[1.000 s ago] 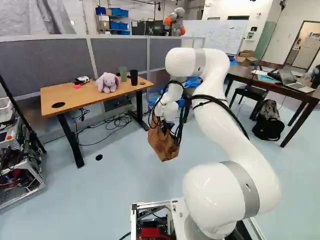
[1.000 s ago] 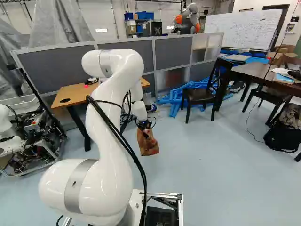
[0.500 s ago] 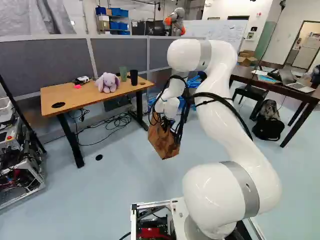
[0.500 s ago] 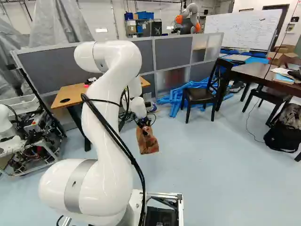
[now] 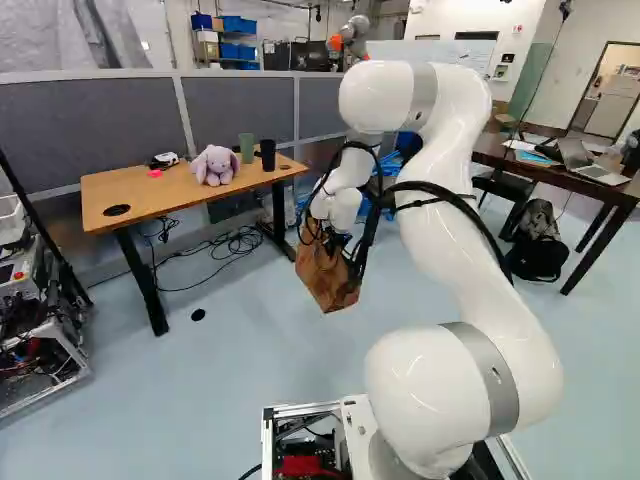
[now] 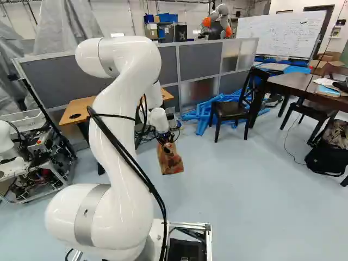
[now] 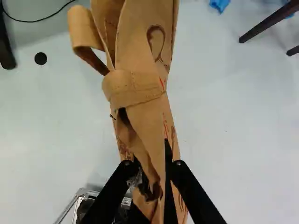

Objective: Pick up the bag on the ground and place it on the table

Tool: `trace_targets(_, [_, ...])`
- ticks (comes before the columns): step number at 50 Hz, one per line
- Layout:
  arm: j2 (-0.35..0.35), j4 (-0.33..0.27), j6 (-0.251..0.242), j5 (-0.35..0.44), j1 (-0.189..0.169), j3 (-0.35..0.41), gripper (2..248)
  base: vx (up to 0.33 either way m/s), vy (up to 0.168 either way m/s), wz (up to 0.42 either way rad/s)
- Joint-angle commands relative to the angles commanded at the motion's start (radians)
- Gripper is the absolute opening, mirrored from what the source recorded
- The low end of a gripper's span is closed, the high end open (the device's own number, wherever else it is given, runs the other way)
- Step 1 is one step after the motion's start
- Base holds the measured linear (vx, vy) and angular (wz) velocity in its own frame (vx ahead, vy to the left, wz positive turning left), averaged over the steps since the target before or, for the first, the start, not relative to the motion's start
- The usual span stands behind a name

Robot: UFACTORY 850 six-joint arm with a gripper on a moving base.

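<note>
Closest in, the gripper (image 6: 167, 145) has the brown bag (image 5: 325, 275) pinched, hanging above the floor (image 5: 260, 380); only the wrist view makes out a looped handle (image 7: 85, 32). Beyond, the left base view gives a plush rabbit (image 5: 214, 166) on the light wooden surface (image 5: 140, 195); in the right base view, the arm (image 6: 122, 130) hides that toy.

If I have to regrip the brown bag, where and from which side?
I'd pinch the brown bag at its bunched top edge, coming from above, one finger on each broad side. The gripper has it there: it hangs below, squeezed narrow between the fingers. The loose loop sticks out and would likely let it swing.
</note>
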Motion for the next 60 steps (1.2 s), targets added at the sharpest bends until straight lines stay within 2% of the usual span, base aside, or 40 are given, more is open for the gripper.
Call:
trace_targets(29, [0.101,0.0,0.0,-0.013,0.0,0.05,23,0.0,0.0,0.0])
trace_targets(60, [0.193,0.0,0.0,-0.097,-0.001,0.073,23,0.0,0.0,0.0])
